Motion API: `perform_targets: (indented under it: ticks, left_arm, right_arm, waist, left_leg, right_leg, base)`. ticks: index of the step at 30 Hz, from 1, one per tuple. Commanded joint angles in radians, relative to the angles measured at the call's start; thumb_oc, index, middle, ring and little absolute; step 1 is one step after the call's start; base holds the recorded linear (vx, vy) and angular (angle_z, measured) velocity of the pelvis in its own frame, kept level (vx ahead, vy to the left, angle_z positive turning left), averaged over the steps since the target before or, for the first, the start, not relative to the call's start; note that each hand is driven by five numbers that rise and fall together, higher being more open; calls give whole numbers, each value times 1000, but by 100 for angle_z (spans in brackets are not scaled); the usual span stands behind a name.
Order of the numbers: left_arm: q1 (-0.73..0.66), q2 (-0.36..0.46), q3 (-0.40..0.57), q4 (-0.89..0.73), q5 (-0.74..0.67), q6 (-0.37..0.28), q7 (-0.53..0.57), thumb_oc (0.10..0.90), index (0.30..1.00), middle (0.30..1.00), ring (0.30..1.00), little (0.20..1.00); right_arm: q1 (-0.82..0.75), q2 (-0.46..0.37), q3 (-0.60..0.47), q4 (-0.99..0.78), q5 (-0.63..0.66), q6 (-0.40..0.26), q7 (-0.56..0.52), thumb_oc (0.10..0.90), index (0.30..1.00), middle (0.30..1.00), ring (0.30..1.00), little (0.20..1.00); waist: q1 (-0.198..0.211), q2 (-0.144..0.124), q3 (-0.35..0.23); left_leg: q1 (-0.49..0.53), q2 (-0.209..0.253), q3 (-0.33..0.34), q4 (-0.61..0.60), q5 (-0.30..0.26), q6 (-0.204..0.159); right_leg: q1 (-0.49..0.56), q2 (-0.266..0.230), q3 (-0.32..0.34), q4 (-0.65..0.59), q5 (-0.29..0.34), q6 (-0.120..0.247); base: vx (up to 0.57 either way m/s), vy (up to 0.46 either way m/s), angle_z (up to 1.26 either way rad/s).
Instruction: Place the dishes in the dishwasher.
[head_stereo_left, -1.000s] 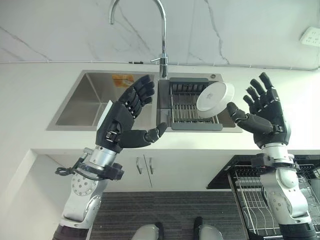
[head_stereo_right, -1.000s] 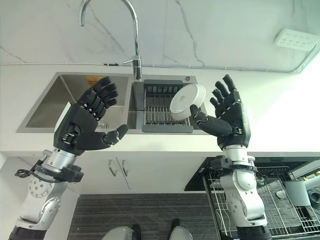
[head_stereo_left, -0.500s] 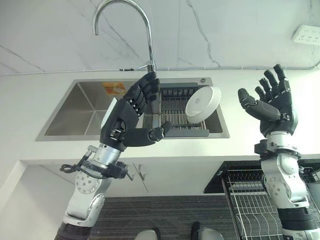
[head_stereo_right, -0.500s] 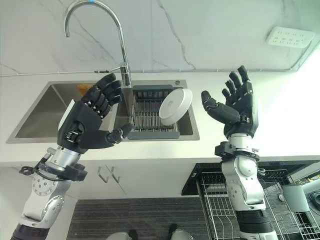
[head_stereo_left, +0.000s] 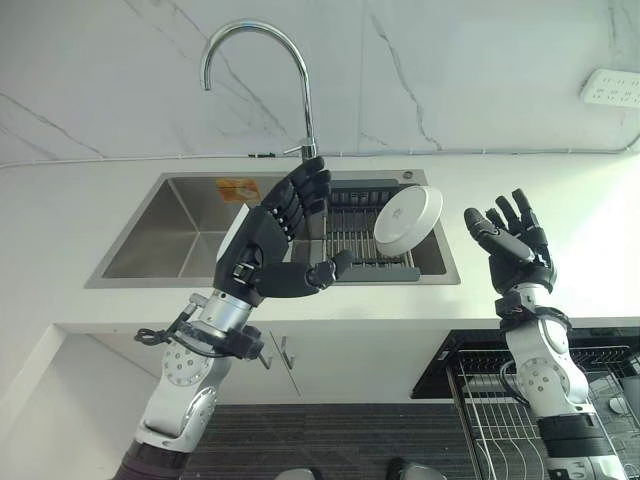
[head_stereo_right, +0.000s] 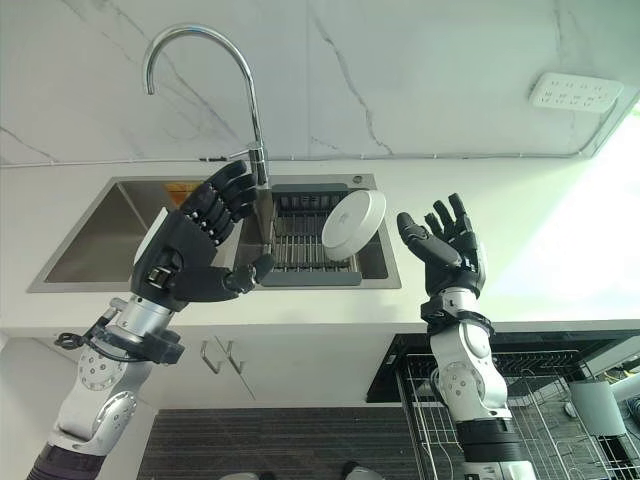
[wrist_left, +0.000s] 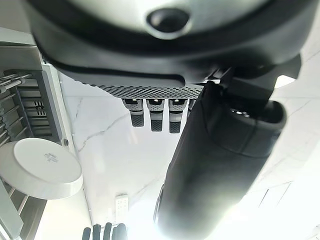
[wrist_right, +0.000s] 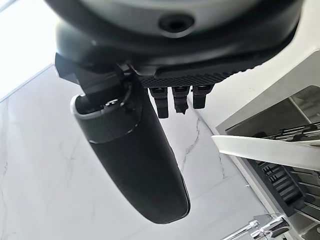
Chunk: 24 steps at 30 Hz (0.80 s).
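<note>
A round white dish (head_stereo_left: 407, 219) stood tilted on its edge in the dark drying rack (head_stereo_left: 361, 232) that sat in the right basin of the steel sink (head_stereo_left: 180, 228), leaning toward the rack's right end with its flat underside and a shallow foot ring facing out. It looked plain and glossy, with a thick rounded rim; a small mark showed at the centre of its base in the left wrist view (wrist_left: 41, 167), too small to make out. Neither hand touched it. The left hand (head_stereo_left: 272, 241) was raised over the middle of the sink, palm turned toward the dish, fingers straight and spread and the thumb stretched out toward the rack, holding nothing. The right hand (head_stereo_right: 445, 248) was raised over the white counter (head_stereo_left: 560, 195) to the right of the sink, well apart from the dish, fingers likewise extended and empty. A tall curved chrome tap (head_stereo_left: 268, 80) rose behind the sink against the marbled wall (head_stereo_left: 450, 70), which carried a white socket plate (head_stereo_right: 566, 92) at the upper right. Below the counter's right part, the wire basket of the open dishwasher (head_stereo_right: 545, 425) stood pulled out.
</note>
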<state>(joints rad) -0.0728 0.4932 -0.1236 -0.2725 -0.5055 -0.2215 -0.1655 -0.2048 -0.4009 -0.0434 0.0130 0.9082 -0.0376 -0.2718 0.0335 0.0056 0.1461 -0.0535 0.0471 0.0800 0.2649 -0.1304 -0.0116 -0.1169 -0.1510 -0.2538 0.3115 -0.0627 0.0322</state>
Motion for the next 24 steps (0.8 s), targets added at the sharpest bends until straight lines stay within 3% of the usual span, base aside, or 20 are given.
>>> perform_targets:
  ticks: [1,18,24]
  left_arm:
    - [-77,17,10,-51,-26,-116,0,800,900,900,900,900]
    - [-114,34,-4,-43,-24,-99,18,800,900,900,900,900]
    - [-117,39,-12,-41,-24,-88,20,800,900,900,900,900]
  right_arm:
    - [-132,-16,-30,-31,24,-53,19,800,900,900,900,900]
    - [-152,-15,-24,3,53,-41,-23,800,900,900,900,900]
    - [-159,-14,-17,27,131,-15,0,800,900,900,900,900]
  waist:
    - [7,-26,-60]
    - [8,-33,-51]
    - [10,-33,-54]
  left_leg:
    - [50,39,63,35,-173,-16]
    - [59,29,70,35,-183,-7]
    - [60,26,74,35,-184,-4]
  right_leg:
    - [25,-21,-24,-11,-101,83]
    - [27,-36,-30,-11,-90,97]
    - [31,-35,-27,-11,-92,97]
  base:
    - [0,0,0]
    - [0,2,0]
    - [-5,4,0]
